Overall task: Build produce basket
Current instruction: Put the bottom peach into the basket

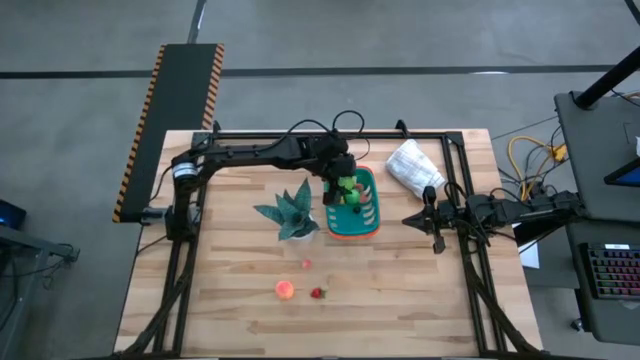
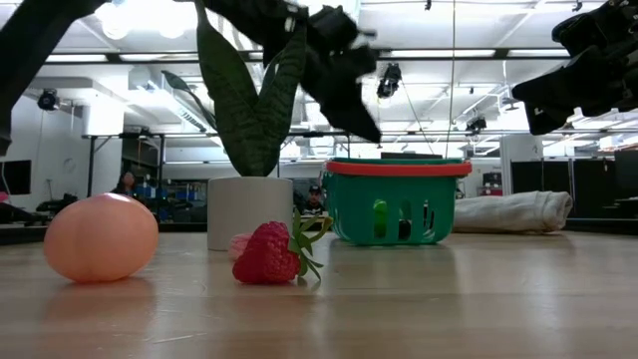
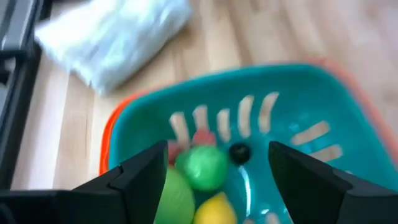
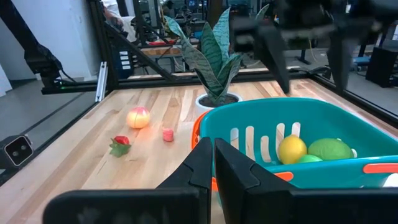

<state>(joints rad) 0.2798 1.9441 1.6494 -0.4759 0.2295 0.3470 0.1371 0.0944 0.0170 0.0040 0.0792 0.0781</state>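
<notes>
We observe the left gripper poised over the far end of the basket, jaws released and holding nothing. The basket sits mid-table, right of the plant, with green and yellow produce inside. The right gripper waits right of the basket, jaws clenched and empty.

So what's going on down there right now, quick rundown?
Left gripper open above the basket, nothing held. Right gripper shut, parked beside the basket. Peach, strawberry and small pink piece on table. Plant beside basket.
</notes>
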